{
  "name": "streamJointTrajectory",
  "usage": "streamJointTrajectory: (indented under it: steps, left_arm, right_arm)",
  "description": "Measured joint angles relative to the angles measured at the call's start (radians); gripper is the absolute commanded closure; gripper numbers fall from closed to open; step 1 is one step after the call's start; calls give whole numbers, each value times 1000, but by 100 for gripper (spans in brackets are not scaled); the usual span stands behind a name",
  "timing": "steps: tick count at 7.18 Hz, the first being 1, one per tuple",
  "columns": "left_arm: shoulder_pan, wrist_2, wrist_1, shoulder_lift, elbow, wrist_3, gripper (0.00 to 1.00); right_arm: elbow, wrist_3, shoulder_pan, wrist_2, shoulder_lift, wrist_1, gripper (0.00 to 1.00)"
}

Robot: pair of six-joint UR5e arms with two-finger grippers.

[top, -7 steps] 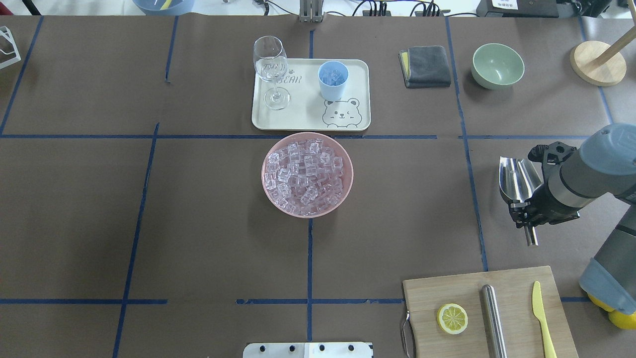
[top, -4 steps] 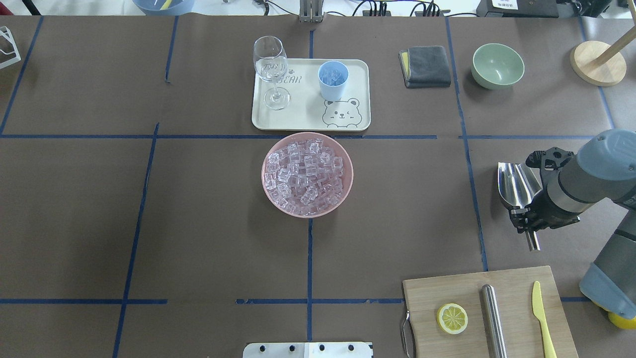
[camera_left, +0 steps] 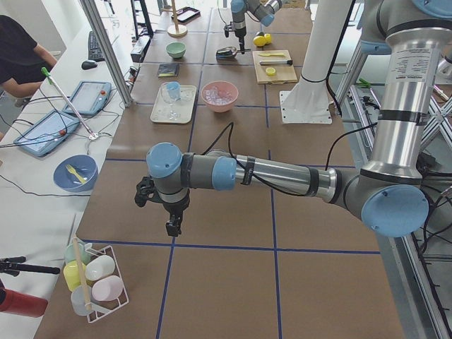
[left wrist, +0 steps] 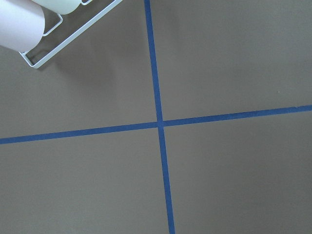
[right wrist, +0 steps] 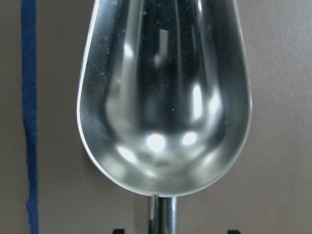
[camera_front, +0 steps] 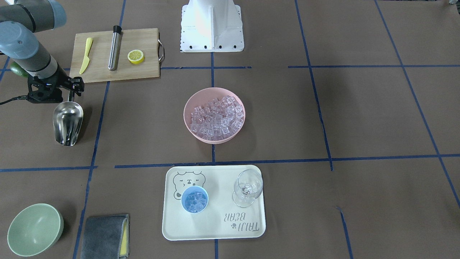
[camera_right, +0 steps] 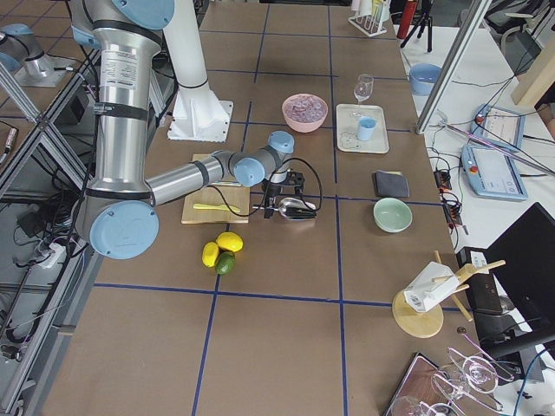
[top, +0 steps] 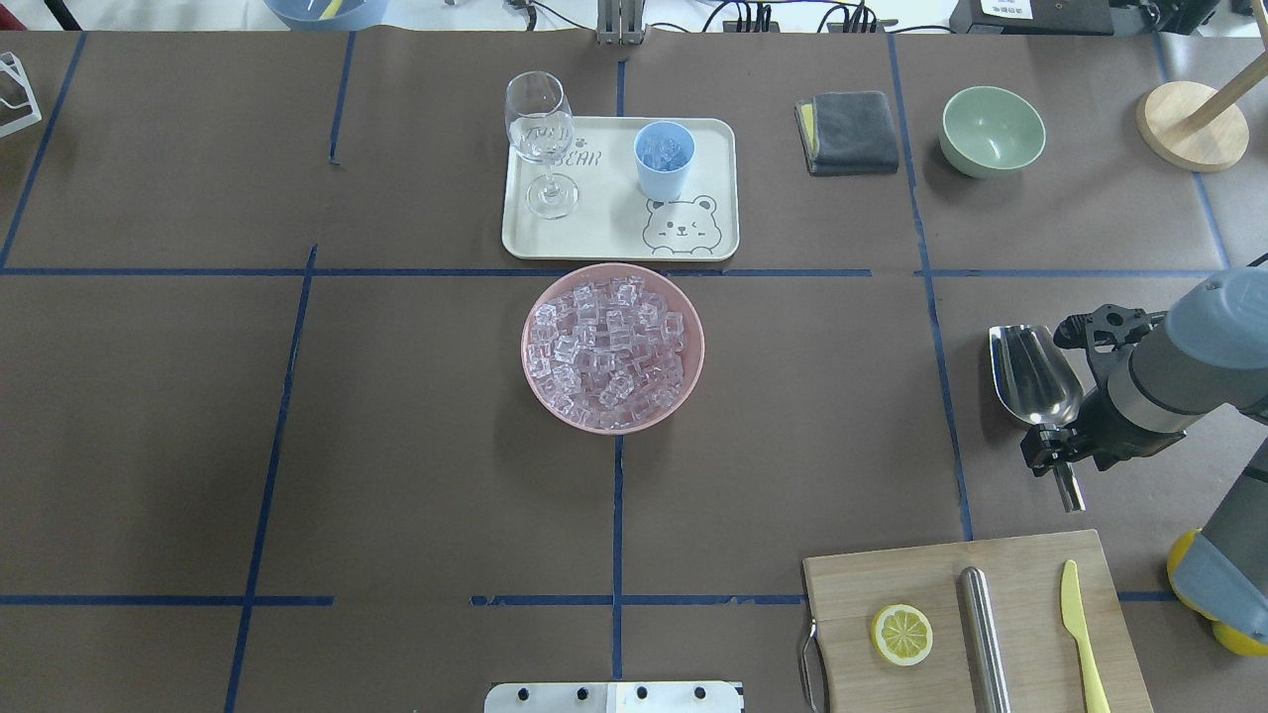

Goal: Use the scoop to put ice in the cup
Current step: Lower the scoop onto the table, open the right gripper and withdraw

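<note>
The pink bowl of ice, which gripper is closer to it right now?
Right. The right gripper is open around the scoop's handle a few tape squares beside the pink bowl; the left gripper hangs far down the table's other end.

The scoop is glossy polished metal, the ice glassy, the cup seemingly matt plastic.

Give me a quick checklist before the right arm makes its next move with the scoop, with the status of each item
1. Scoop gripped by right gripper at its handle: no, the fingers are open around it.
2. Scoop trough empty: ok, nothing in it in the wrist view.
3. Cup upright on tray, holding ice: ok.
4. Pink bowl and its ice pile clear of the arm: ok.
5. Scoop resting on the table: cannot tell.
6. Left gripper open: cannot tell.
</note>
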Motion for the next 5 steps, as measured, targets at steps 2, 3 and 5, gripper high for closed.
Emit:
streamJointTrajectory:
  steps: [2,3,5]
  left_arm:
    - [0,1,0,-3,-1,0,0]
    - [0,1,0,-6,0,0,0]
    - [0,2,2,-9,1,1,0]
  right_arm:
    - [20,14,12,1,-1,1,0]
    - [44,12,56,3,0,1,0]
    - [72,-59,198,15,6,0,0]
